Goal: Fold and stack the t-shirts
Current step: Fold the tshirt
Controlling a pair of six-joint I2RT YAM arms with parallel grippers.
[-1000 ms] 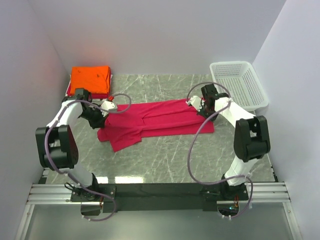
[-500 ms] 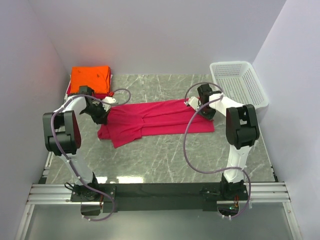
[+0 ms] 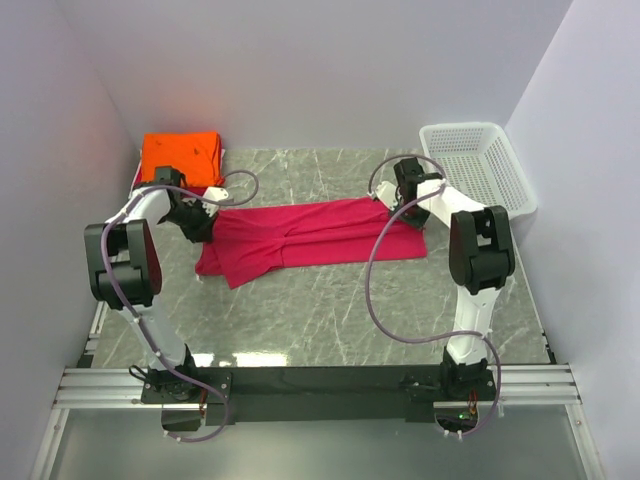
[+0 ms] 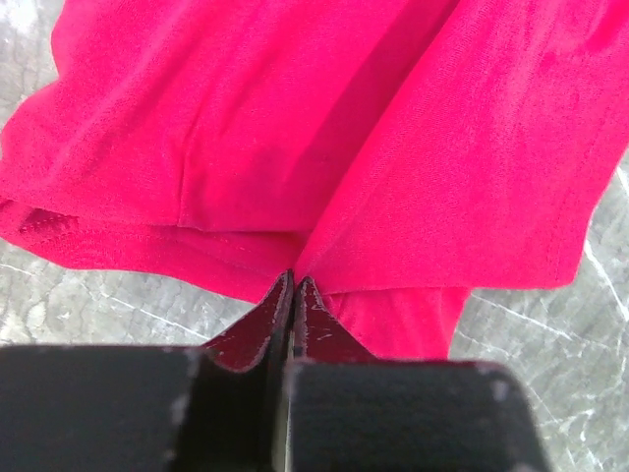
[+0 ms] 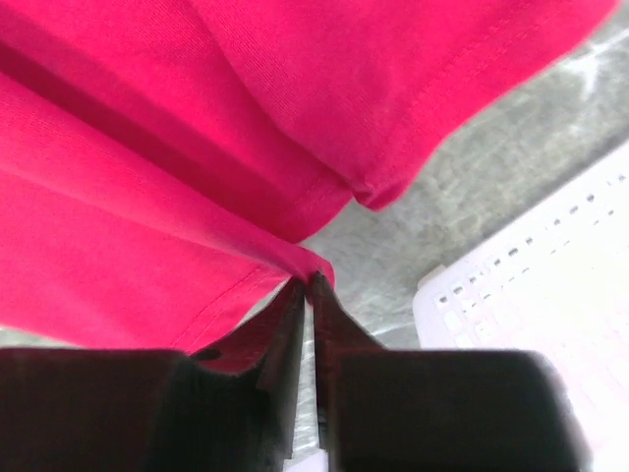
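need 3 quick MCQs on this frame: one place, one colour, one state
1. Where is the white basket? A far-left corner; B far-right corner; C near edge.
2. Colour of the folded tee in the far-left corner? A blue; B orange; C white.
3. Left pincer and right pincer? A both open; B shut on the basket; C each shut on the pink tee.
1 B, top view shows it far right. 2 B, plainly orange. 3 C, wrist views show closed tips pinching pink fabric.
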